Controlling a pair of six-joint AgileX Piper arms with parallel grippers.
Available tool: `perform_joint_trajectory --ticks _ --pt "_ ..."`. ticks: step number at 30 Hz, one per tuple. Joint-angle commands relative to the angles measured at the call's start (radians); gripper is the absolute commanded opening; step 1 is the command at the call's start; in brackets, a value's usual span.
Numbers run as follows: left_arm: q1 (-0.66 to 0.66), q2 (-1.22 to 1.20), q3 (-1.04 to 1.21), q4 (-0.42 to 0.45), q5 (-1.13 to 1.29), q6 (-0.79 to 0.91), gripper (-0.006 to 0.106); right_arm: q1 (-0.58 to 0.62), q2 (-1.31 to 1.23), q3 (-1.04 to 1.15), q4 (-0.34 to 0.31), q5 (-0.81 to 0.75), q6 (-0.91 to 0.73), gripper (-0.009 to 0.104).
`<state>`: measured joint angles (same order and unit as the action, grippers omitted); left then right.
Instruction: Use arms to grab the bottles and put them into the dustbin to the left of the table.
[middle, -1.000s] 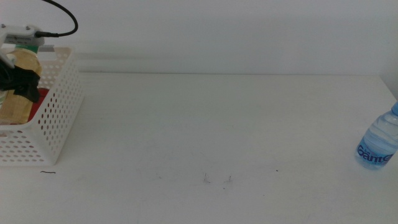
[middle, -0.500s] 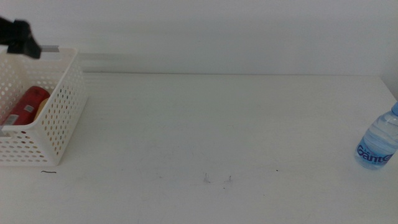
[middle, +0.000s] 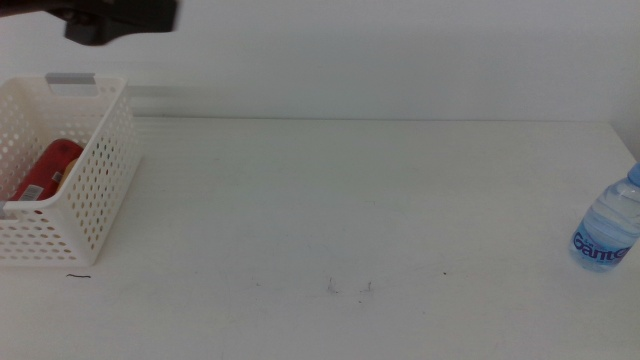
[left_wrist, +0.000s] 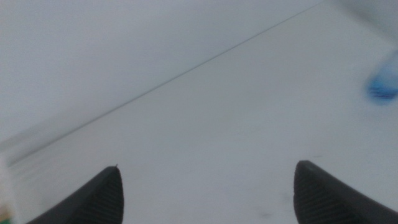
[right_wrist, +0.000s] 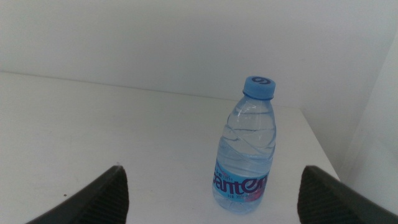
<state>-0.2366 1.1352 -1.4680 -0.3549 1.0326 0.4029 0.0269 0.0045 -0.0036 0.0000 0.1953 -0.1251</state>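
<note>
The left end effector (left_wrist: 205, 186) hangs high over the counter's far left, above the dustbin; its two dark jaws are spread wide with nothing between them. From the middle camera it shows only as a dark, blurred block (middle: 120, 17) at the top left corner. The right end effector (right_wrist: 211, 186) waits low at the counter's right end, outside the middle camera's frame, its two dark jaws likewise wide apart and empty, facing the water bottle (right_wrist: 247, 149), which stands clear of both.

The dustbin (middle: 95, 190), a white rectangular plastic basket with walls pierced by rows of small round holes and a grey strip (middle: 71, 78) on its far rim, sits at the far left. One slim red can (middle: 40, 172) lies tilted inside it, against the wall. The rest of the basket's inside cannot be made out.

One bottle is left on the counter (middle: 340, 200): clear ribbed plastic, a round blue cap (right_wrist: 259, 86) and a blue-lettered label, standing upright at the far right edge (middle: 604, 235), well apart from the basket. In the left wrist camera it shows only as a soft blue smudge (left_wrist: 382, 87).

The counter is a wide, plain white surface, smooth and matte, with a few small dark marks (middle: 348, 289) near its front centre and a short dark line (middle: 77, 277) just in front of the basket.
</note>
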Motion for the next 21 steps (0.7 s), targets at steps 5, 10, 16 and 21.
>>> perform_joint_trajectory --ticks 5,10,16,21 --pt "-0.388 -0.145 0.008 0.262 -0.012 -0.319 0.094 -0.006 -0.005 0.004 0.000 -0.009 -0.003 0.087" --pt "-0.562 -0.217 0.008 0.383 0.000 -0.356 0.094 -0.006 -0.005 0.004 0.000 -0.009 -0.003 0.087" --pt "-0.550 -0.236 0.008 0.387 0.018 -0.356 0.094 -0.006 -0.005 0.004 0.000 -0.009 -0.003 0.087" --pt "-0.550 -0.236 0.008 0.392 0.025 -0.356 0.094 -0.006 -0.005 0.004 0.000 -0.009 -0.003 0.087"
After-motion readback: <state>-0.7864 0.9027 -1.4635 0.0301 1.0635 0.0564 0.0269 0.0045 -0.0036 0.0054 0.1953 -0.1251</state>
